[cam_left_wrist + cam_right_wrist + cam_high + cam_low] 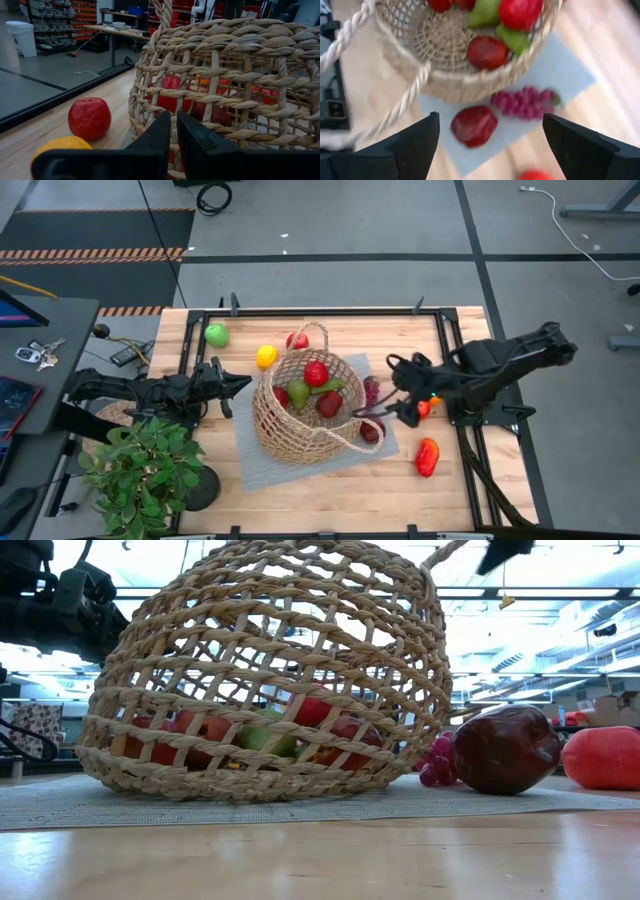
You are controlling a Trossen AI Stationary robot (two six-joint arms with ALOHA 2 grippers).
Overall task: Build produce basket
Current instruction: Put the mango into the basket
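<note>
While the left gripper is sitting closed left of the basket, the right gripper, open, is hovering over the dark apple at the basket's lower right.

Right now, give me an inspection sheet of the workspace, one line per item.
Surface: wooden table, grey mat under the basket.
Job's things: basket holds several fruits; green apple, lemon, dark red apple, grapes, red pepper outside.
Clutter: potted plant, keys on side desk.
Grippers: left gripper shut beside basket; right gripper open above dark red apple.
Cables: floor cables.
Surroundings: workshop shelves.
</note>
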